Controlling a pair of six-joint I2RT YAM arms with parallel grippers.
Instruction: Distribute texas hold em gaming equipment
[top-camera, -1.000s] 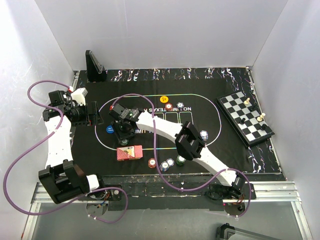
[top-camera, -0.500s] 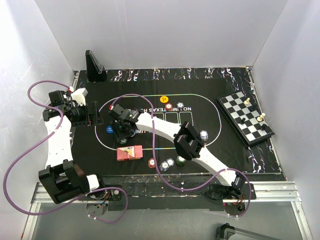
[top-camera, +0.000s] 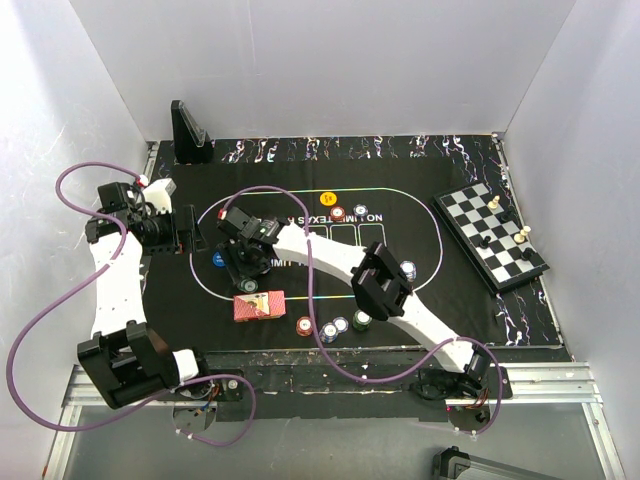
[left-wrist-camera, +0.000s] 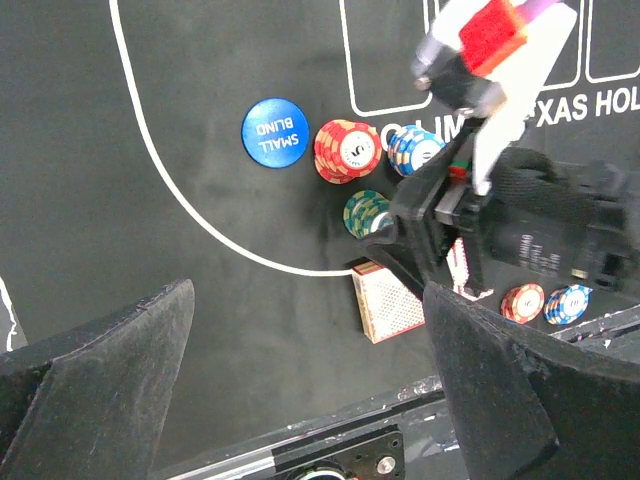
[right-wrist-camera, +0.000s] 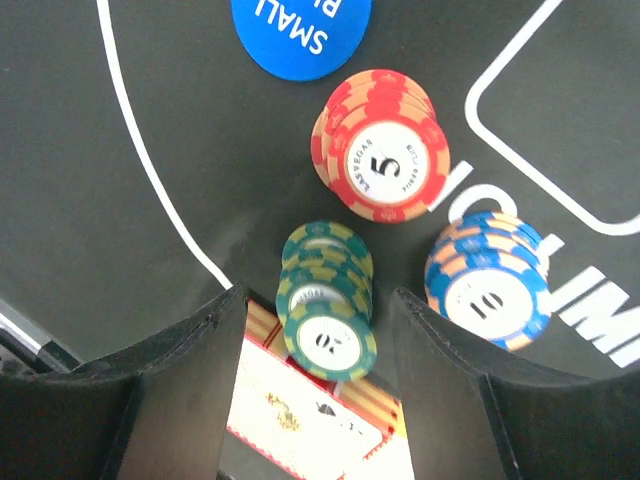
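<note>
Jaws, right gripper: standing apart, straddling green chip stack
Jaws, left gripper: gaping wide, holding nothing, hovering left

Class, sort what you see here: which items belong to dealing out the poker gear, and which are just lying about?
Part of the job: red chip stack, green chip stack, blue chip stack, Small Blind button, red-backed card deck, printed black mat.
Just lying about: chessboard with its pieces.
</note>
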